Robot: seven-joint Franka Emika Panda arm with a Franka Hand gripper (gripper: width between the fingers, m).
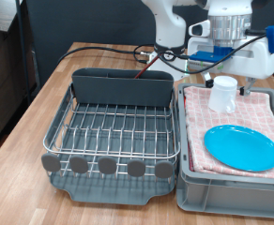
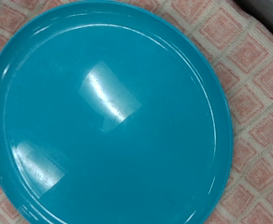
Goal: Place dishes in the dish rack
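Note:
The bright-blue plate (image 1: 242, 148) lies flat on the pink checked cloth (image 1: 259, 114) in the grey crate, at the exterior view's right. It fills the wrist view, plate (image 2: 108, 107), where no fingers show. The white cup (image 1: 224, 94) stands on the cloth behind the plate. My gripper (image 1: 227, 69) hangs just above the cup, its fingertips hard to make out. The dish rack (image 1: 114, 131) stands at the exterior view's left with bare wires. A thin reddish-brown stick (image 1: 144, 66), possibly the spoon, slants over the grey caddy (image 1: 123, 86).
The grey crate (image 1: 189, 187) sits tight against the rack's right side. Black cables (image 1: 99, 47) run across the wooden table behind the rack. The table's left edge drops off near a dark cabinet (image 1: 6, 75).

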